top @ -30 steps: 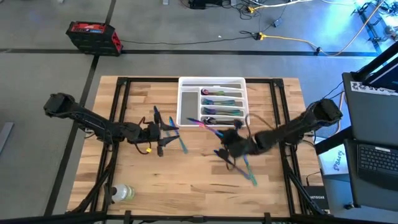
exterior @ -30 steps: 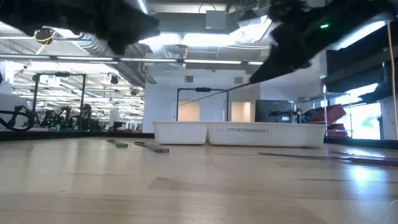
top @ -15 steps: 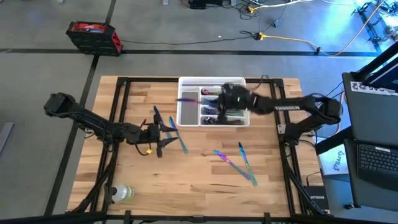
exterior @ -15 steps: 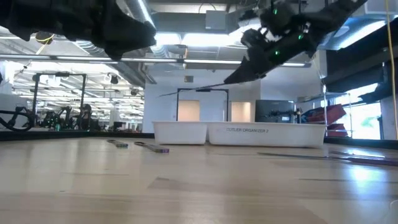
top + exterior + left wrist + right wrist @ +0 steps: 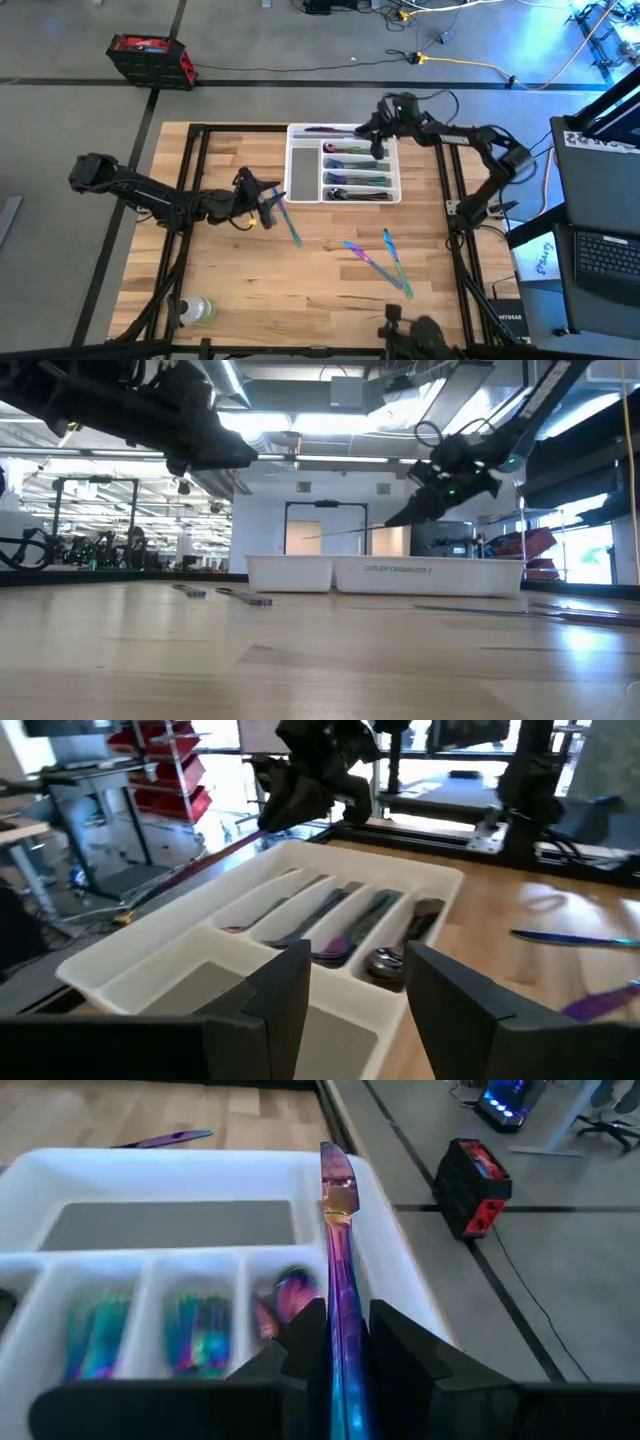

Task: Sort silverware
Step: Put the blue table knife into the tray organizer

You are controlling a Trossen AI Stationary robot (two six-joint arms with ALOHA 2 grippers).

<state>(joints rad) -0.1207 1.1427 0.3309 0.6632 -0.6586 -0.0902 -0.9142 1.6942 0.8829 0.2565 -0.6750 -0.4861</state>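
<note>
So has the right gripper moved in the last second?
Yes. The right gripper, shut on a knife, went from the table's middle to the white tray's far edge.

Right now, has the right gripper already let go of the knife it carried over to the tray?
No. In the right wrist view the right gripper is shut on the knife, whose blade sticks out above the white tray.

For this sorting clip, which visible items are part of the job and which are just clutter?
Job items:
- knife in the right gripper
- loose silverware on the table
- sorted silverware in the white tray

Lying about:
- clear bottle
- red case on the floor
- laptop
</note>
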